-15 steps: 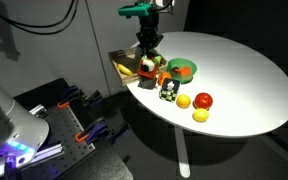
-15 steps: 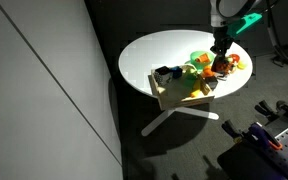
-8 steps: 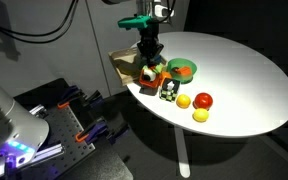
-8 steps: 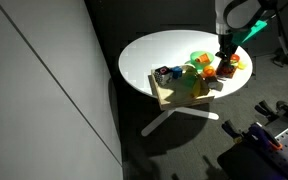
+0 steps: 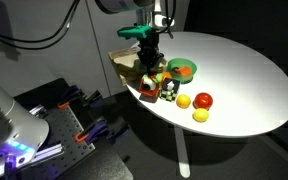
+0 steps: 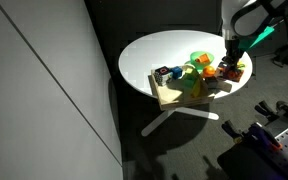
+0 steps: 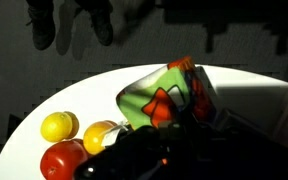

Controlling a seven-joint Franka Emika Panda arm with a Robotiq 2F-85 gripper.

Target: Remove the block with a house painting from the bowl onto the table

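Pale grey wall [image 6: 34, 90] at 9 o'clock, dark floor [image 6: 154, 155] at 6 o'clock, round white bench [image 6: 159, 55] at 1 o'clock, dim light.

Both exterior views are dim and grainy: light from above makes the white tabletop [image 5: 234, 70] the brightest patch, glaring enough to wash out its surface, while the floor around it sinks into dark shadow. The wrist view is dim too, its upper part dark grey. There the block [image 7: 169, 100] close to the lens is soft and out of focus, and the gripper [image 7: 149, 160] is a blurred black mass.
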